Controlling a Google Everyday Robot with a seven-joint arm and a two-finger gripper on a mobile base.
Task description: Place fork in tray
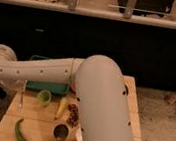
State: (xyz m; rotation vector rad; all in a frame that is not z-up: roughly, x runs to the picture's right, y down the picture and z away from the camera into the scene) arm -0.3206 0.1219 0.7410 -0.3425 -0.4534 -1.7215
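Observation:
My arm reaches left across the wooden table [37, 122]. My gripper [23, 82] sits at its left end, mostly hidden behind the white forearm, left of the green tray [48, 86]. A thin silver fork [21, 97] hangs straight down from the gripper above the table's left side, so the gripper is shut on it. The tray lies at the back of the table, and the arm covers its upper part.
A green cup [44, 97] stands just in front of the tray. A green chili pepper [20, 131] lies at the front left. A yellow item [62, 108], a pile of small brown pieces [73, 116], a metal cup [61, 131] and a white item [78, 135] sit mid-table.

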